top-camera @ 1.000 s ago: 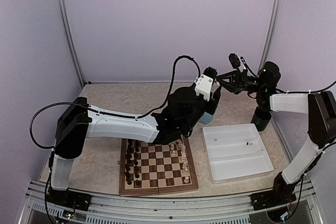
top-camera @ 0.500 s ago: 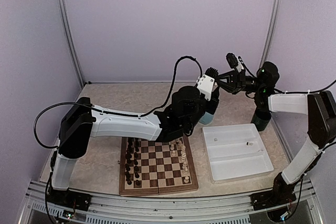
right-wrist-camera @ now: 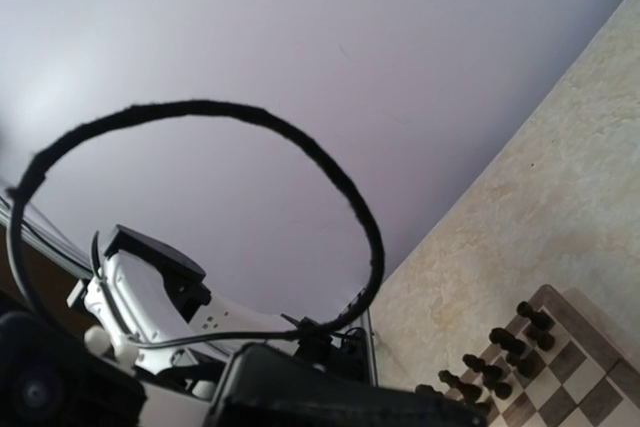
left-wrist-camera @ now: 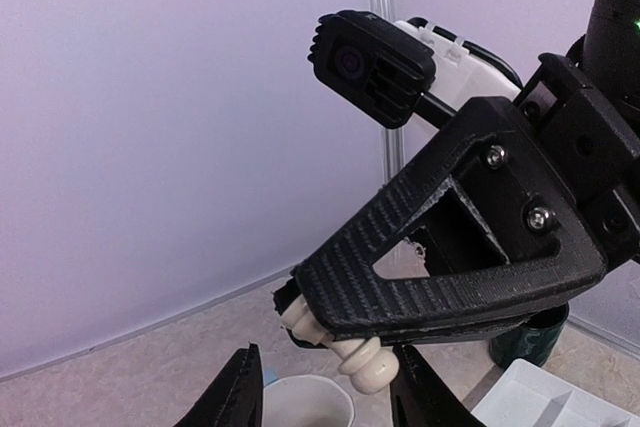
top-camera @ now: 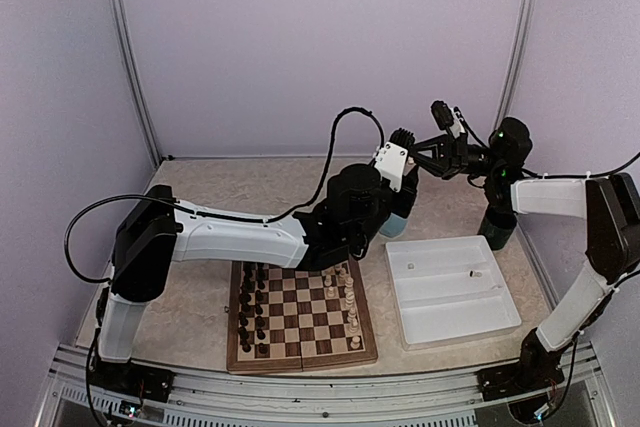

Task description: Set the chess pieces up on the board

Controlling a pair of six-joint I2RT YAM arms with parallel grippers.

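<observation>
From where I stand the piece that matters is up in the air, over the far middle of the worktop beyond the board's far right corner. It is a cream chess piece (left-wrist-camera: 362, 365), pinched tight in the right gripper (left-wrist-camera: 318, 325) with its rounded end hanging out below the black fingers. The left gripper (left-wrist-camera: 328, 387) waits just under it, jaws standing well apart on either side of it and gripping nothing. The piece looks light, hard and smooth, with a turned, waisted shape, so I'd guess it could swivel or slip in a loose pinch. The narrow neck or the flat sides of the base seem the safest places to hold it, and it is stiff enough to take a firm squeeze. By my count there is that one piece in the grip and two tiny pale ones in the white tray (top-camera: 450, 309) near the worktop's right edge. A handful of cream pieces (top-camera: 350, 299) stand along the right side of the board (top-camera: 300, 360), too small for me to number surely. The dark pieces (top-camera: 252, 307) stand in two files down its left side, and I cannot count them surely either. There is one board, one tray and two cups, a teal one (top-camera: 400, 219) and a dark one (top-camera: 497, 229).
</observation>
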